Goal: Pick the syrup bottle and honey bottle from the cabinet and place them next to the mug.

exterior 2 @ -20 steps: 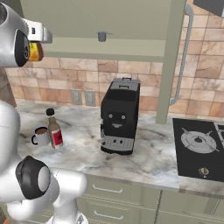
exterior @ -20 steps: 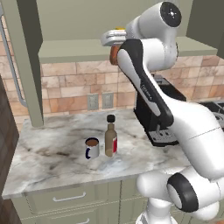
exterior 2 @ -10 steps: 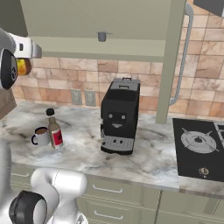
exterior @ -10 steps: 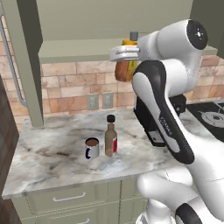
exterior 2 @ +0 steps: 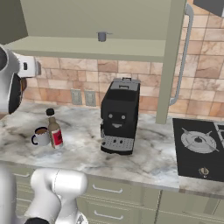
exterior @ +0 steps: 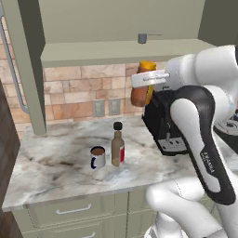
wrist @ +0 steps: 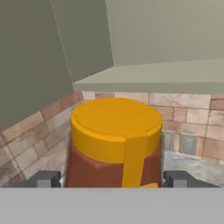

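My gripper (exterior: 142,89) is shut on the honey bottle (exterior: 142,83), an amber bottle with an orange cap, held in the air just below the cabinet shelf (exterior: 116,49). In the hand view the honey bottle (wrist: 115,140) sits between my two dark fingertips (wrist: 43,179). The syrup bottle (exterior: 117,145) stands upright on the counter, brown with a black cap and red-and-white label, also seen as the syrup bottle (exterior 2: 54,130). The mug (exterior: 97,157) stands right beside it on its left, as does the mug (exterior 2: 40,136).
A black coffee machine (exterior 2: 119,115) stands on the marble counter (exterior 2: 144,153), right of the bottle. A small grey measuring cup (exterior 2: 102,36) sits on the cabinet shelf. A stove (exterior 2: 199,148) lies at the far right. Drawers (exterior: 65,212) run below the counter.
The arm has come down and out from the cabinet shelf with the honey bottle held, now lower and in front of the brick wall. Syrup bottle and mug have not moved.
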